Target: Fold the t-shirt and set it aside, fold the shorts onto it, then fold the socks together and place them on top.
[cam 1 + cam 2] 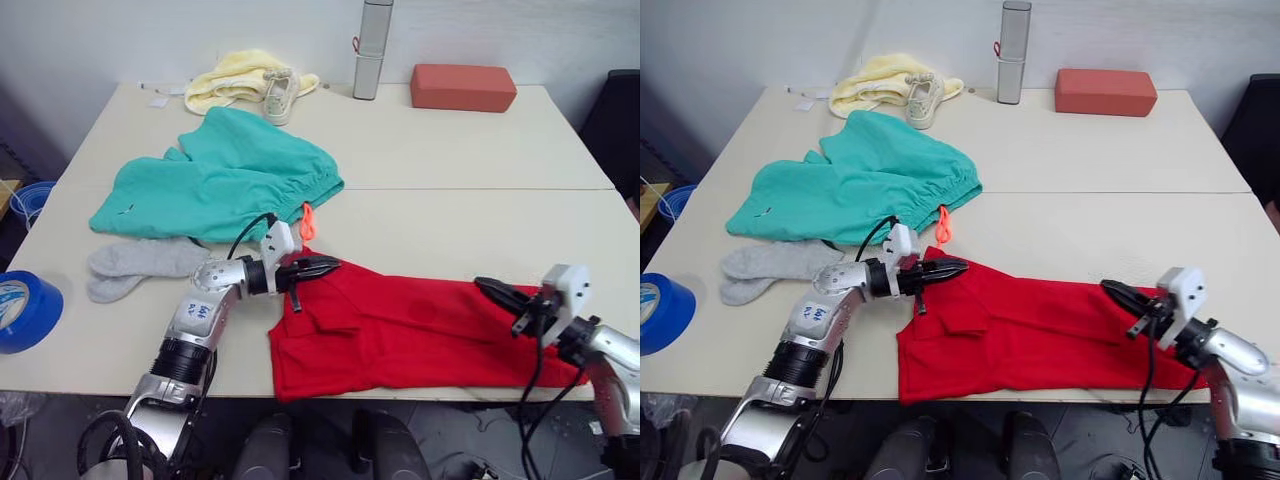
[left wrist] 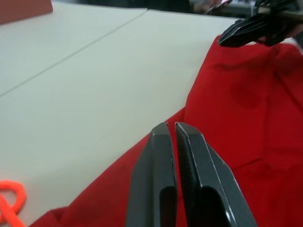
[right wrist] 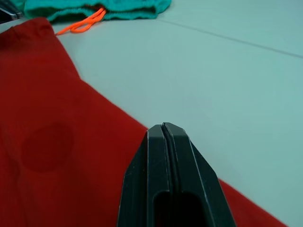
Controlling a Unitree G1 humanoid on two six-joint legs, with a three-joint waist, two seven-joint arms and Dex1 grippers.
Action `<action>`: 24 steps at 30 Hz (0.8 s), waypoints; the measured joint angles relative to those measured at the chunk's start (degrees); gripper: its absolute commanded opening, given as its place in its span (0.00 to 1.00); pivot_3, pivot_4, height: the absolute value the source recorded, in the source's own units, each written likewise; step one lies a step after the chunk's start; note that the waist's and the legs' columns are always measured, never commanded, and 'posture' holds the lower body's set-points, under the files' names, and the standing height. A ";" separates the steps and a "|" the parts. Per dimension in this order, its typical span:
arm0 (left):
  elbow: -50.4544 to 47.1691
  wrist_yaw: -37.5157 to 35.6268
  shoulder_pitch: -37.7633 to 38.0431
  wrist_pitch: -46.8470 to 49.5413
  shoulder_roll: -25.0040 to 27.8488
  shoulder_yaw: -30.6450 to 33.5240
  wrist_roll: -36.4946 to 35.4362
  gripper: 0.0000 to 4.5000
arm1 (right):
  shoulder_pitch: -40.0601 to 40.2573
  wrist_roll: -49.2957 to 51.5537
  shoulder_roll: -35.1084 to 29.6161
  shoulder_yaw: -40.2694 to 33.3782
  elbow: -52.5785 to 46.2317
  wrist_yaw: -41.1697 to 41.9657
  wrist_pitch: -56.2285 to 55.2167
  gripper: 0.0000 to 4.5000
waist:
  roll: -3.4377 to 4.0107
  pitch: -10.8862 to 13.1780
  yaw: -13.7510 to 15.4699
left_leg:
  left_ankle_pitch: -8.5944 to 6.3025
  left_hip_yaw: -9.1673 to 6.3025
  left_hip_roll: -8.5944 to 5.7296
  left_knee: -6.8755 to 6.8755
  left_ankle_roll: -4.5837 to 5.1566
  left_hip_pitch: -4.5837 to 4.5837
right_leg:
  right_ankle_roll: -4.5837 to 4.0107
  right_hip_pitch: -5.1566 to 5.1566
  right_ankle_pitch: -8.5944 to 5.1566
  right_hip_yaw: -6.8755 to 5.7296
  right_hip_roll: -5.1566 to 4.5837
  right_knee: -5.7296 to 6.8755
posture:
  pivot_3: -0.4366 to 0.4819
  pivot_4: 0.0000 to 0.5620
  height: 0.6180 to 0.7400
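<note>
2 claws at t-shirt (image 1: pixel 400 335) far edge, closed

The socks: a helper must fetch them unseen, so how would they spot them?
On the table, look on the robot's left, just nearer than the teal shorts. The socks lie flat there, touching the shorts' edge: small, light grey, the only grey cloth.

One t-shirt (image 1: pixel 400 335), one shorts (image 1: pixel 215 180), two socks (image 1: pixel 135 265), one brick (image 1: pixel 463 87).
</note>
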 measured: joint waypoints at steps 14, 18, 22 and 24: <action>4.21 11.68 0.24 -0.11 -1.63 0.05 7.15 0.05 | -2.57 -6.86 -4.24 -3.29 13.98 -5.47 -3.75 0.00 | -0.02 -0.01 -0.02 | -0.01 -0.01 0.01 -0.01 0.03 0.05 | 0.01 0.03 0.01 0.02 -0.01 -0.01 | 0.48 0.27 1.00; 4.08 11.17 1.11 -1.52 -1.05 0.91 6.67 0.05 | -4.38 -7.66 -5.70 -4.94 20.49 -6.05 -6.91 0.00 | -0.02 0.00 -0.07 | 0.00 0.01 0.01 -0.01 0.02 0.05 | 0.01 0.03 0.01 0.03 -0.01 -0.01 | 0.48 0.27 1.00; 2.79 8.04 3.60 -2.92 0.02 3.32 3.56 0.05 | -4.41 -6.61 -6.73 -6.80 22.31 -4.74 -6.84 0.00 | -0.02 0.00 -0.10 | 0.00 0.02 0.02 -0.02 0.01 0.02 | 0.01 -0.01 0.01 0.04 -0.01 -0.02 | 0.48 0.27 1.00; 0.46 5.17 4.84 -2.68 0.63 4.81 0.51 0.14 | -3.63 -4.19 -7.43 -8.00 21.29 -2.03 -5.30 0.08 | -0.01 0.00 -0.14 | 0.00 0.01 0.02 -0.02 0.00 0.02 | 0.01 -0.01 0.01 0.05 -0.02 -0.02 | 0.48 0.27 1.00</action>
